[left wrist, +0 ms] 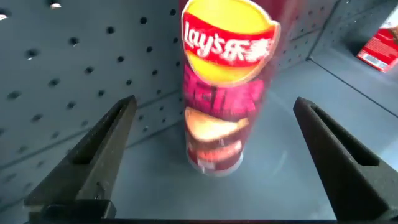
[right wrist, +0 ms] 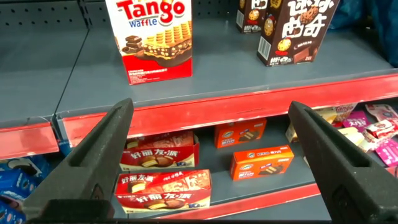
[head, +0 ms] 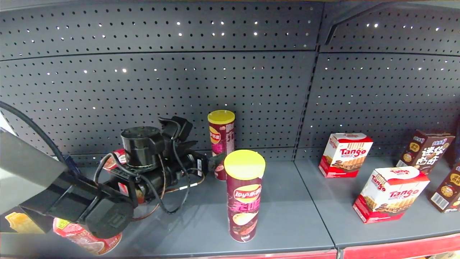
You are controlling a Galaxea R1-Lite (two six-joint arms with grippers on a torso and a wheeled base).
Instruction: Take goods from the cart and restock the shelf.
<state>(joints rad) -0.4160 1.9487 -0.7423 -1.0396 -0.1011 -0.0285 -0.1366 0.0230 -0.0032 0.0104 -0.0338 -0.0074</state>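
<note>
Two maroon chips cans with yellow lids stand on the grey shelf. The rear can is against the pegboard and the front can is nearer the shelf edge. My left gripper is stretched over the shelf from the left, level with the rear can's lower half. In the left wrist view that rear can stands upright just beyond the open left gripper, and the fingers are clear of it. My right gripper is open and holds nothing, out in front of the shelf's red edge.
Two red-and-white waffle boxes and brown snack boxes stand on the right shelf bay. A red cup-shaped pack lies under my left arm at the shelf front. Lower shelves hold red boxes and orange boxes.
</note>
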